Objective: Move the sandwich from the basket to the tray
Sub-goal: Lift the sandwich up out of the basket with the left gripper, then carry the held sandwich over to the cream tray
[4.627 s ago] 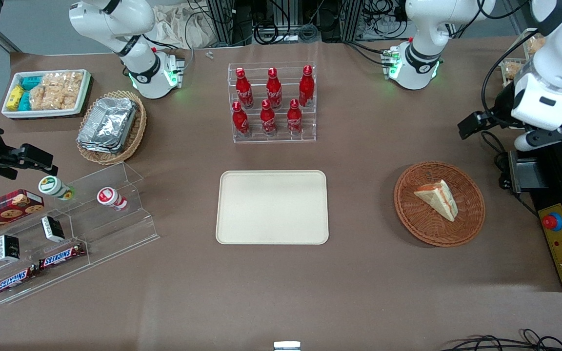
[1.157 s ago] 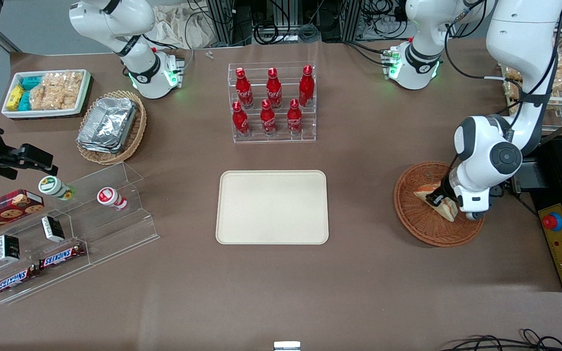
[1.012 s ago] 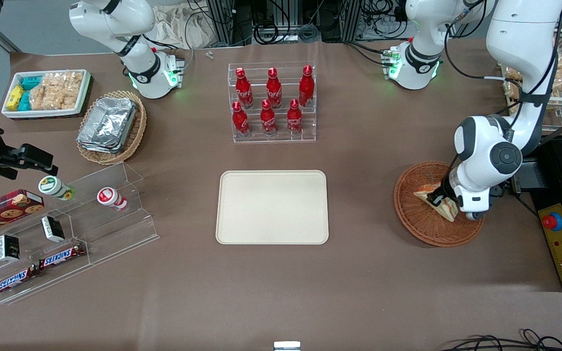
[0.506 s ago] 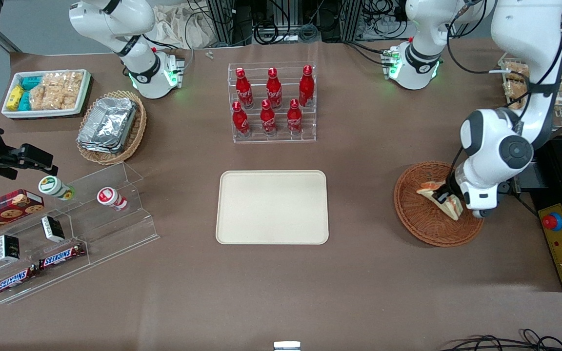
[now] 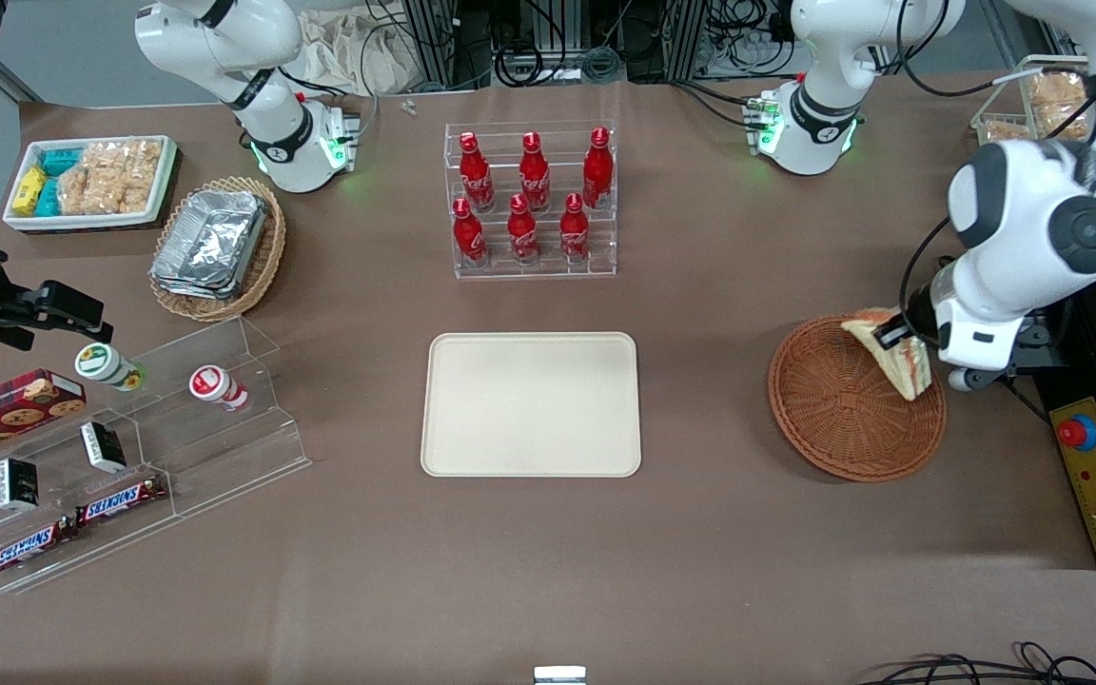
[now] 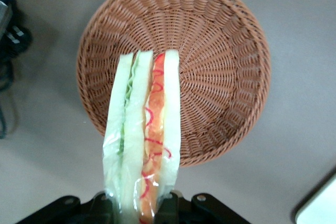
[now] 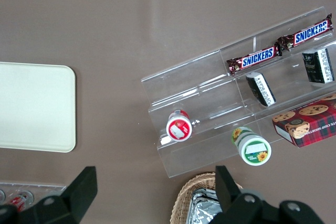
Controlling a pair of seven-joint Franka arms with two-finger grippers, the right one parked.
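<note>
My left gripper (image 5: pixel 893 335) is shut on the sandwich (image 5: pixel 902 357), a clear-wrapped white-bread wedge with orange and red filling, and holds it in the air above the basket (image 5: pixel 838 414). The wrist view shows the wedge (image 6: pixel 143 135) standing on edge between the black fingers (image 6: pixel 169 209), with the round reddish-brown wicker basket (image 6: pixel 220 66) empty below it. The cream tray (image 5: pixel 531 403) lies bare at the table's middle, toward the parked arm from the basket. A corner of the tray (image 6: pixel 321 207) shows in the wrist view.
A clear rack of red bottles (image 5: pixel 531 198) stands farther from the front camera than the tray. A black control box with a red button (image 5: pixel 1077 433) sits beside the basket at the working arm's end. A tiered acrylic snack stand (image 5: pixel 129 447) and tan foil-container basket (image 5: pixel 217 247) lie toward the parked arm's end.
The gripper came down into the basket, shut on the sandwich, and has now risen with it. The sandwich has left the basket floor and hangs above the basket's rim.
</note>
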